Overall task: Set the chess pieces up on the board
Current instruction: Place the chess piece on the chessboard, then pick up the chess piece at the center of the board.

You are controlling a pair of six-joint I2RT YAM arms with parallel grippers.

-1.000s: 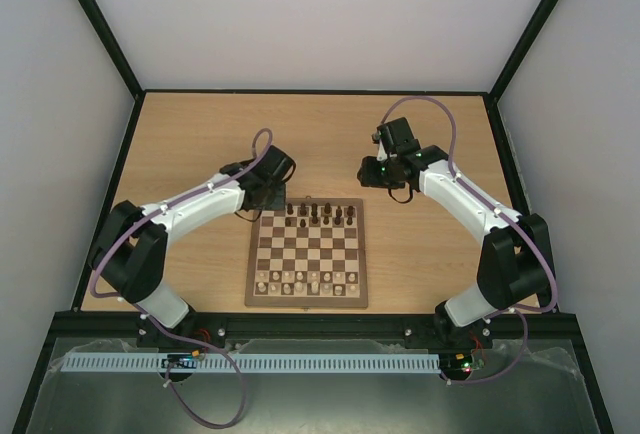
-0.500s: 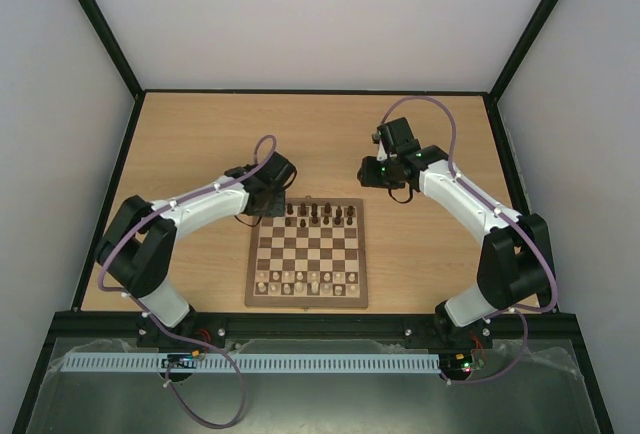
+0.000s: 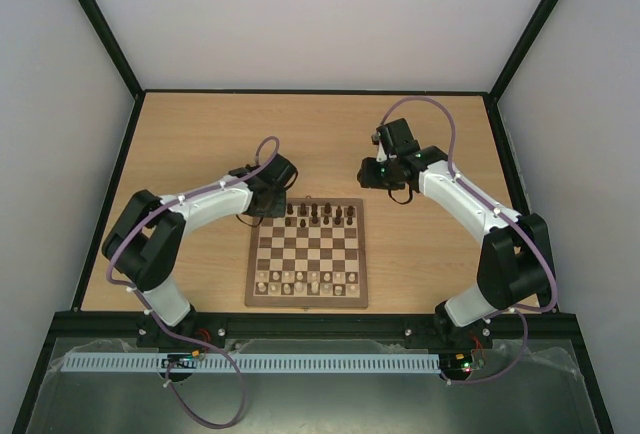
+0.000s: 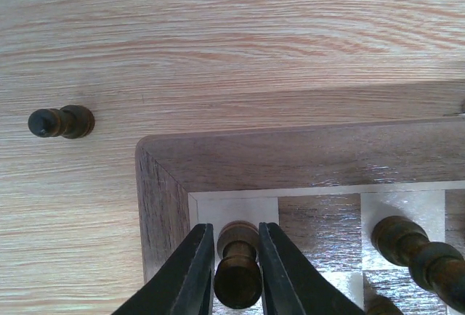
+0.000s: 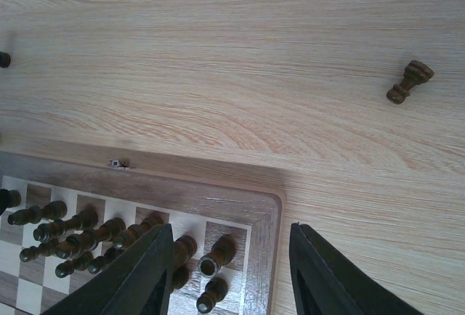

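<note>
The board [image 3: 308, 300] lies in the middle of the table, with dark chess pieces [image 3: 320, 216] along its far rows. My left gripper [image 3: 268, 206] is at the board's far left corner. In the left wrist view it [image 4: 236, 229] is shut on a dark chess piece [image 4: 238, 277] that stands upright on the cream corner square. Another dark piece [image 4: 62, 122] stands on the table left of the board. My right gripper [image 5: 231, 228] hangs open above the far right corner, holding nothing, with standing dark pieces [image 5: 218, 254] below it. One more dark piece [image 5: 409, 82] lies on the table beyond.
Pale cream chessmen [image 3: 305, 282] fill the near rows of the board. A dark frame [image 3: 310, 92] edges the light wood tabletop [image 3: 200, 144], and grey walls stand behind and at both sides.
My left arm has swung its elbow inward, and its gripper has settled a little closer to the board's far left corner. The right arm has not moved.
</note>
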